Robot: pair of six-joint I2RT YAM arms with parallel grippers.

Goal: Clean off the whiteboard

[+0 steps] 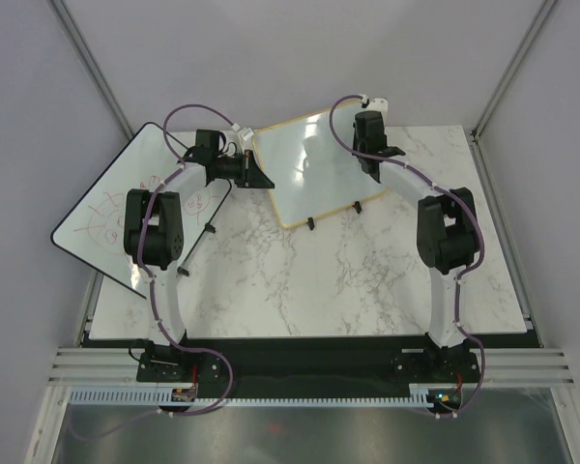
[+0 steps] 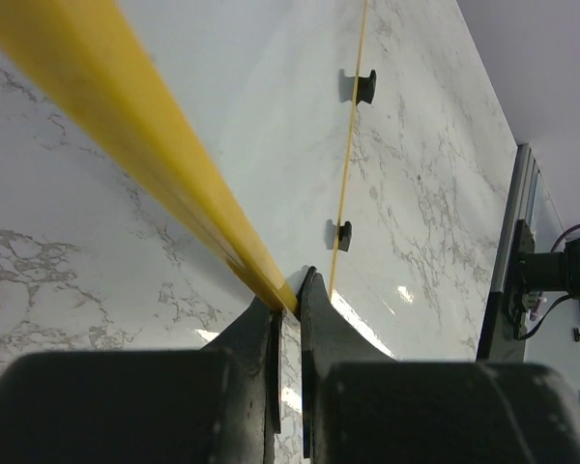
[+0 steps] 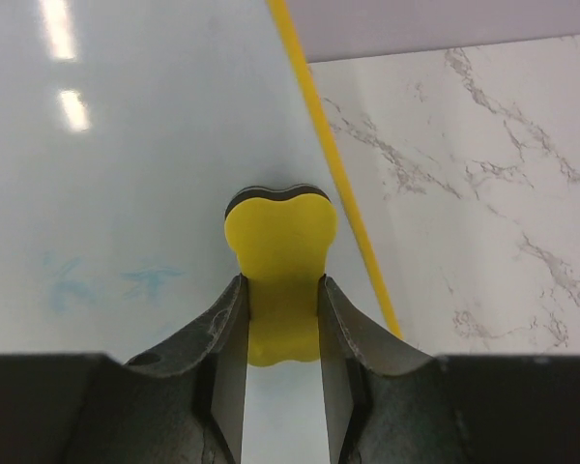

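**Both arms at the small whiteboard: one on its frame, one holding an eraser**

Top view: the whiteboard [image 1: 314,169], tan-framed with rounded corners, stands tilted on the marble table [image 1: 300,290], between the two grippers. The left gripper [image 1: 259,178] meets the board's left frame edge. The right gripper [image 1: 372,174] hangs over the board's right part. Behind the left arm, well away from its jaws, lies a larger black-edged board [image 1: 116,213] with red scribbles. From this height, neither pair of jaws can be read.

Left wrist view: the jaws are pressed almost together, pinching the tan frame [image 2: 174,164] at their tips. The frame runs from there up and to the left. Ahead of the tips lies the white board face. Two black feet [image 2: 358,85] sit along its far frame edge, with marble beyond.

Right wrist view: the jaws pinch a yellow eraser [image 3: 280,227] with a dark underside, and its lobed end sticks out past the tips. The board face lies beneath, with faint blue smears [image 3: 106,280] left of the jaws. The frame strip and marble are to the right. The eraser seems to rest on the board, though the contact itself is hidden.
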